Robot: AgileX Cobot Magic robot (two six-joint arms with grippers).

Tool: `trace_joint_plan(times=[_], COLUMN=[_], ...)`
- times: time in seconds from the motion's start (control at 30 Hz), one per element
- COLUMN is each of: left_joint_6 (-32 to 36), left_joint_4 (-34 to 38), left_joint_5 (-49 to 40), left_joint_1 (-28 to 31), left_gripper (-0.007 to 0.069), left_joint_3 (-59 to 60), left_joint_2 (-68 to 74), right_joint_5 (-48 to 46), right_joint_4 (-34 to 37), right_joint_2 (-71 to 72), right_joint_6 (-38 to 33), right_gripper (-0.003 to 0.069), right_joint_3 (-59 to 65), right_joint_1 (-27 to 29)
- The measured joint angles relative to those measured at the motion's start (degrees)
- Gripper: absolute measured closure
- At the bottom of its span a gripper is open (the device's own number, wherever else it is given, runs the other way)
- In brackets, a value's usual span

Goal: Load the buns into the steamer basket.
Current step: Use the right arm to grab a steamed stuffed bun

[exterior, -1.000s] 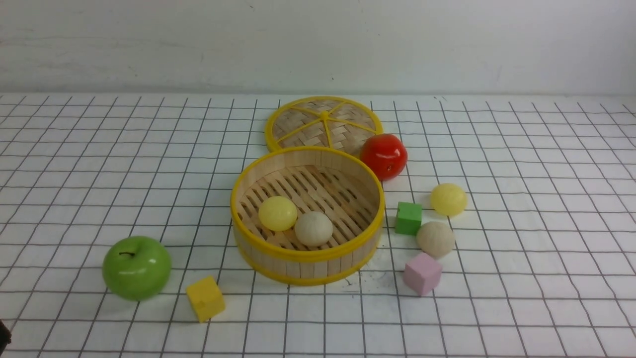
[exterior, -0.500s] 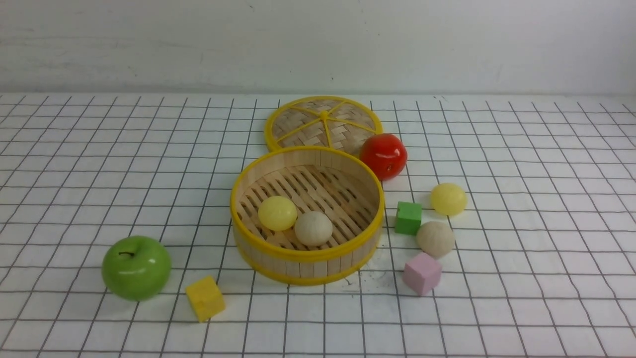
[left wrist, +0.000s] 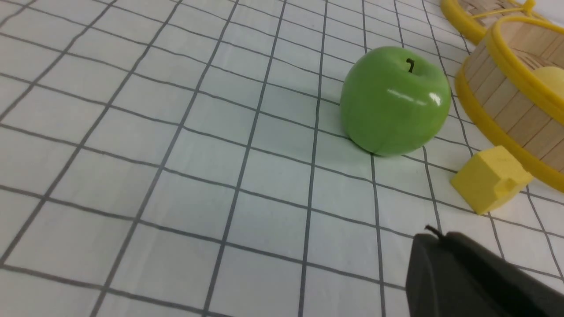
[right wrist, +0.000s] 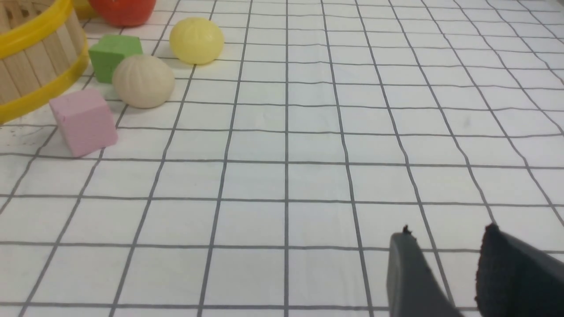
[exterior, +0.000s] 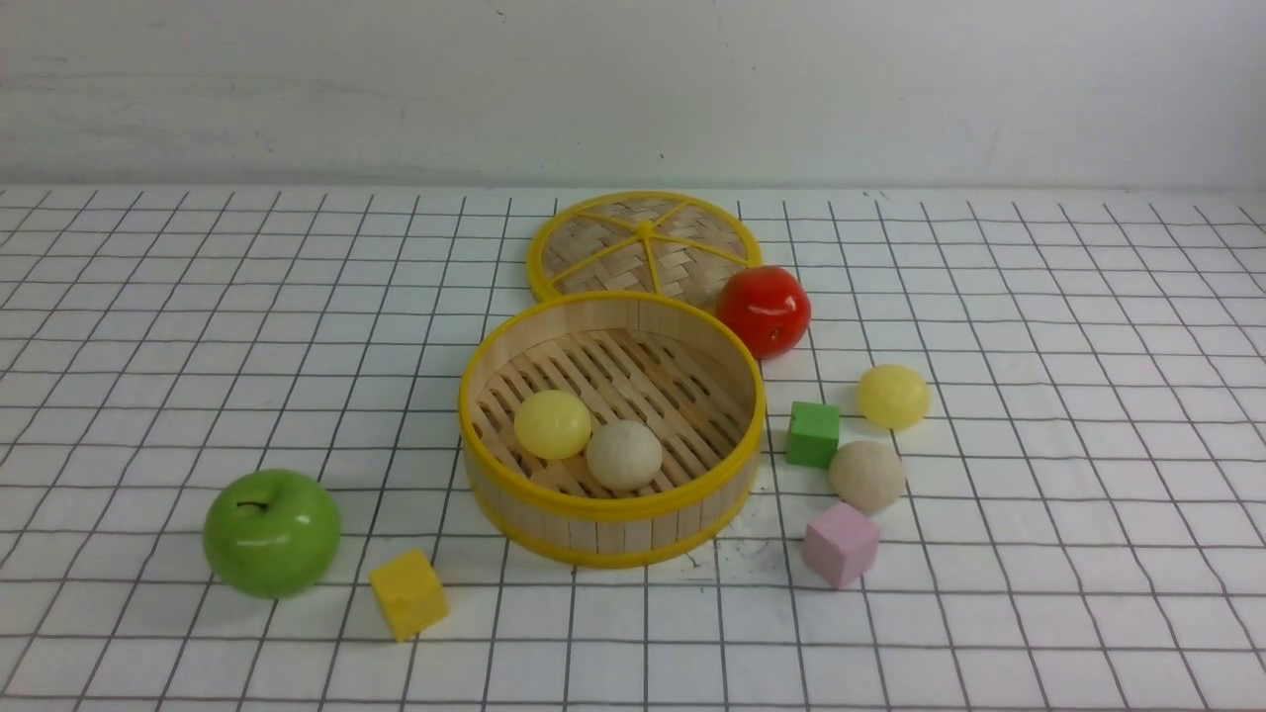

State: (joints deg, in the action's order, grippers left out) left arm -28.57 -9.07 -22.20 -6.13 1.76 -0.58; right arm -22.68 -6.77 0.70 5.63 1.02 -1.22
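White grid cloth (exterior: 1039, 554) w/ steamer basket (exterior: 613, 529), pale wall (exterior: 633, 89) behind

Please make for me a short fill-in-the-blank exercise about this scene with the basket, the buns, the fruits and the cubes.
1. Of the four buns, ____ lie inside the steamer basket.
2. The cube nearest the green apple is ____.
3. The fruit beside the woven lid is ____.
4. The beige bun outside the basket lies between the green cube and the ____ cube.
Missing words: two; yellow; red; pink.
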Motion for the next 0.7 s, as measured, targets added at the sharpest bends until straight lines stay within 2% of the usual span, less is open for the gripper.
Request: trace_joint_plan(times=[0.2,0.37,0.4,0.57,0.7], left_joint_6=[0.0,0.0,0.0,0.0,0.0], left_joint_4=[0.0,0.0,0.0,0.0,0.0], left_joint_5=[0.0,0.0,0.0,0.0,0.0], left_joint_1=[0.0,0.0,0.0,0.0,0.0], left_gripper=[0.0620,0.0616,0.0613,0.0606,0.0605], left_joint_3=[0.0,0.0,0.0,0.0,0.0], left_joint_2=[0.0,0.0,0.0,0.0,0.0], right_joint_5=[1.9,16.1,22.4,39.2,44.0], right_joint_4=[-0.2,2.3,3.5,5.1,5.4], right_joint_2=[0.0,0.0,0.0,0.0,0.0], right_joint_6=[0.0,1.5,2.9,6.3,7.4], right_gripper=[0.0419,0.0419,0.0419,0.0419,0.0419], right_joint_3=[0.1,0.6,0.6,0.6,0.6], right_joint_1=[0.0,0.0,0.0,0.0,0.0])
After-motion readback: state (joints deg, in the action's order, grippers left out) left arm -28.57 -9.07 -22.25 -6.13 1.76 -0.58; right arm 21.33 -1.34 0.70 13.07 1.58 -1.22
